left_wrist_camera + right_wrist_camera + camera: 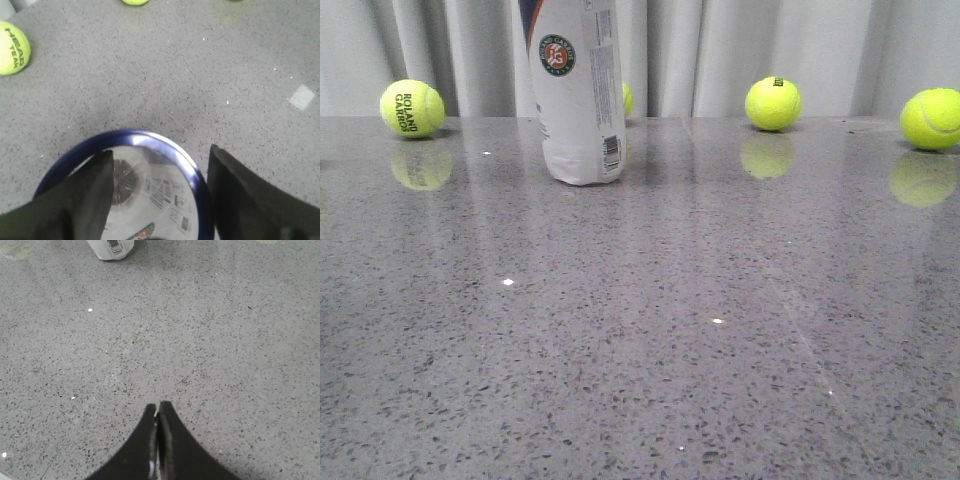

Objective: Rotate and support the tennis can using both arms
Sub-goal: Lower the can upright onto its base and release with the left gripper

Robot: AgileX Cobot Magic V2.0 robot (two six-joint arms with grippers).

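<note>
The tennis can [578,95] stands upright at the back left of the grey table [650,330], with its white label, round emblem and barcode showing; its top is cut off by the frame. In the left wrist view I look down on its navy rim [165,146] and clear inside. My left gripper [160,150] is open just above that top: one finger [85,195] overlaps the opening and the other finger [240,195] is outside the rim. My right gripper [158,407] is shut and empty over bare table, well short of the can's base [111,247]. Neither gripper shows in the front view.
Yellow-green tennis balls lie along the back edge before a grey curtain: one far left [412,108], one right of centre [773,103], one far right [931,118], and one partly hidden behind the can [628,98]. A ball marked HEAD [11,47] shows in the left wrist view.
</note>
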